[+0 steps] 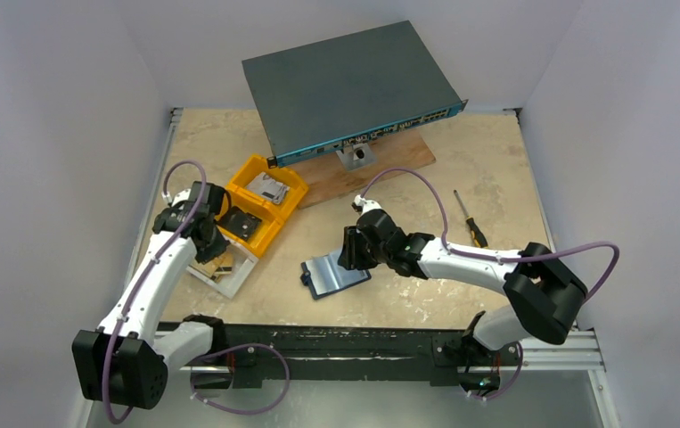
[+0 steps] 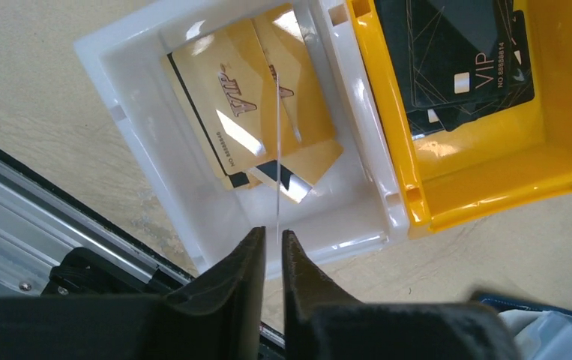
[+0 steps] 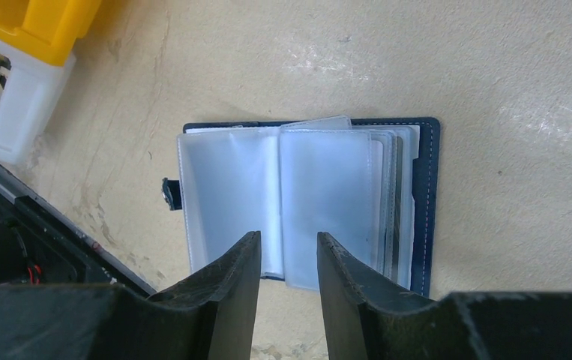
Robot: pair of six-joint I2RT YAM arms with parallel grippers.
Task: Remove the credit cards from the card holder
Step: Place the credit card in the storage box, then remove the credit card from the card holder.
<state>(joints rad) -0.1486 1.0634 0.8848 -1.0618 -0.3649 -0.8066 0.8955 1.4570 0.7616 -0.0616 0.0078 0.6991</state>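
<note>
Between the left gripper's (image 2: 274, 234) barely parted jaws, a thin credit card (image 2: 277, 150) stands edge-on over the white bin (image 2: 148, 127); whether they grip it is unclear. The right gripper (image 3: 288, 238), half open and empty, hangs over the open card holder (image 3: 320, 187) on the table (image 3: 492, 75).

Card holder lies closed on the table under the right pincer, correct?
Not quite. The card holder lies open, not closed: its clear sleeves are spread face up, as the right wrist view shows. The rest stands: it lies on the table under the right pincer.
</note>
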